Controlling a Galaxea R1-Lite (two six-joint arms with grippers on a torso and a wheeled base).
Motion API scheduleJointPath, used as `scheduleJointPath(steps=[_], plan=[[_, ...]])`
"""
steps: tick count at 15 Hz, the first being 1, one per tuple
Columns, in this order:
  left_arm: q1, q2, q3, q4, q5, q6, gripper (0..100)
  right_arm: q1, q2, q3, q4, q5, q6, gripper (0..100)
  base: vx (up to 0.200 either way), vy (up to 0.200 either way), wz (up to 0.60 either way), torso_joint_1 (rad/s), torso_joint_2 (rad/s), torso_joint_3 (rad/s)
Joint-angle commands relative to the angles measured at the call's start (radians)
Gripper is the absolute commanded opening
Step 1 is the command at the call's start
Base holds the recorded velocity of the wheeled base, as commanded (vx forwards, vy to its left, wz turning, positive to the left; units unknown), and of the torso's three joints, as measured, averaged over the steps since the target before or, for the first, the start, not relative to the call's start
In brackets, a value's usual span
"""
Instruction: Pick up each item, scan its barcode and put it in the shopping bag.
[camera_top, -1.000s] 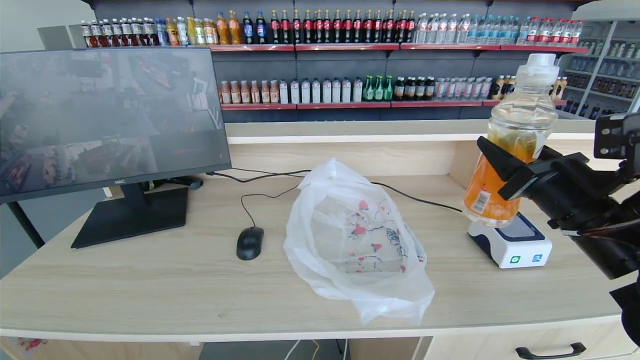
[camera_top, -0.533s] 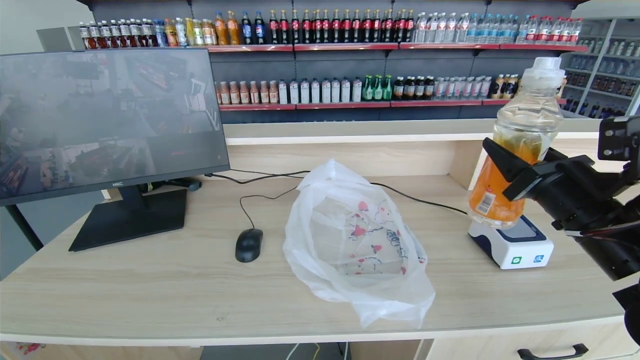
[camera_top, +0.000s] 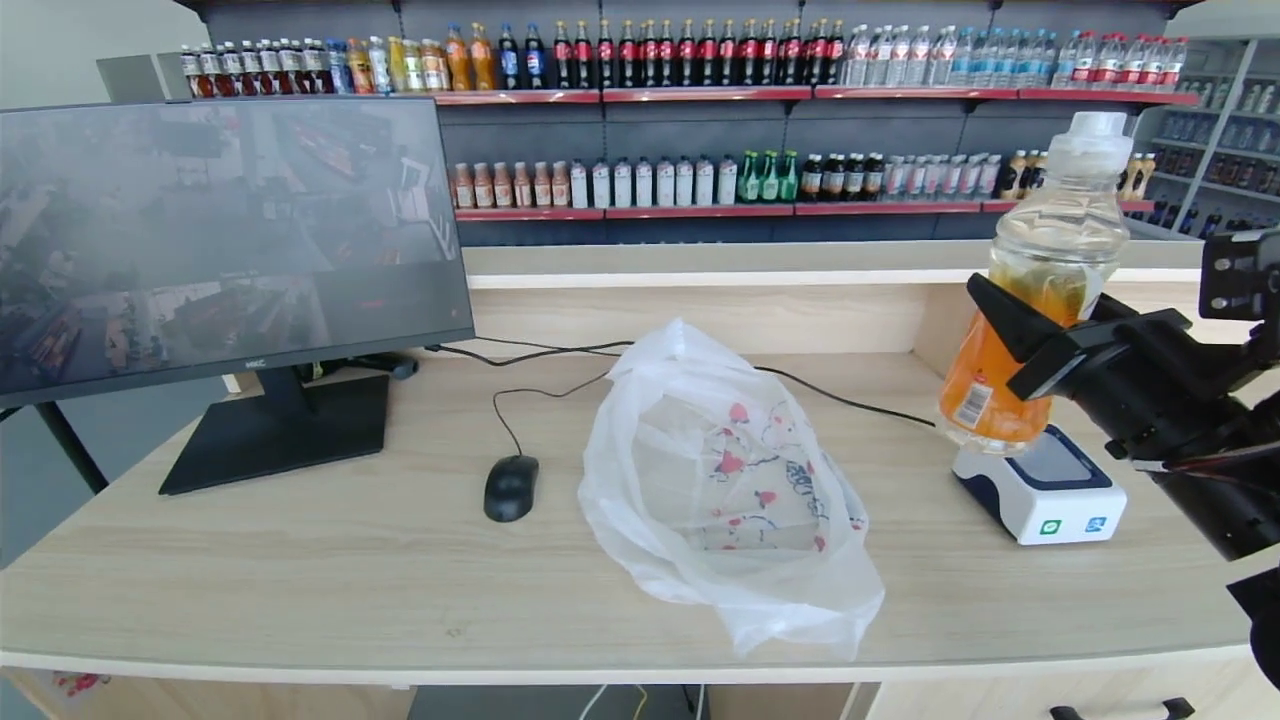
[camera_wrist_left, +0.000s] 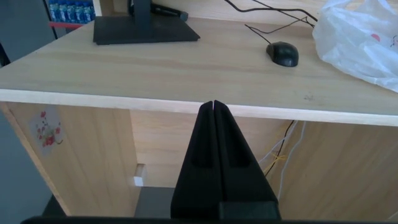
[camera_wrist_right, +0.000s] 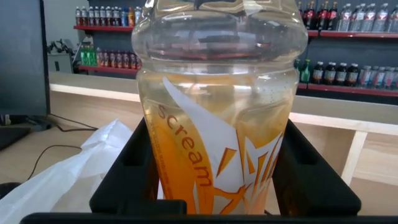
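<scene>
My left gripper (camera_wrist_left: 213, 107), fingers pressed together and empty, hangs near the tabletop's front edge, far left of the white-and-blue scanner box (camera_top: 1040, 490). The white plastic shopping bag (camera_top: 725, 490) lies left of it. Just above it, my right gripper (camera_top: 1012, 345) pinches the clear orange-drink bottle (camera_top: 1060, 220) upright between its fingers. I'd turn its barcode (camera_top: 968, 403) downward.

The head camera swings slightly, so the whole counter scene slides rightward in the picture — no move of the things themselves. Above the scanner (camera_top: 1045, 490), the bottle (camera_top: 1045, 290) in the right gripper (camera_top: 1010, 345) leans a touch more — barely.
</scene>
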Motion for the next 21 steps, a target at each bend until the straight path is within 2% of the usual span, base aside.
scheduleJointPath(steps=[1, 4, 12, 21], plan=[[-0.002, 0.000, 0.002, 0.001, 0.000, 0.000, 0, 0.004, 0.004, -0.002, 0.000, 0.003, 0.000, 0, 0.000, 0.000, 0.60, -0.007, -0.01, 0.002], [0.000, 0.000, 0.000, 0.001, 0.000, 0.000, 0, 0.003, 0.000, -0.004, 0.000, 0.003, 0.000, 0, 0.000, 0.000, 0.60, 0.009, 0.01, 0.002], [0.000, 0.000, 0.002, 0.001, 0.000, 0.000, 0, 0.003, 0.027, -0.022, 0.000, 0.003, -0.006, 0, 0.000, 0.000, 0.00, 0.000, 0.00, 0.000], [0.000, 0.000, 0.000, 0.001, 0.000, -0.003, 0, 0.118, 0.240, -0.142, 0.000, 0.003, 0.001, 0, 0.000, 0.000, 0.00, 0.000, 0.00, 0.000]])
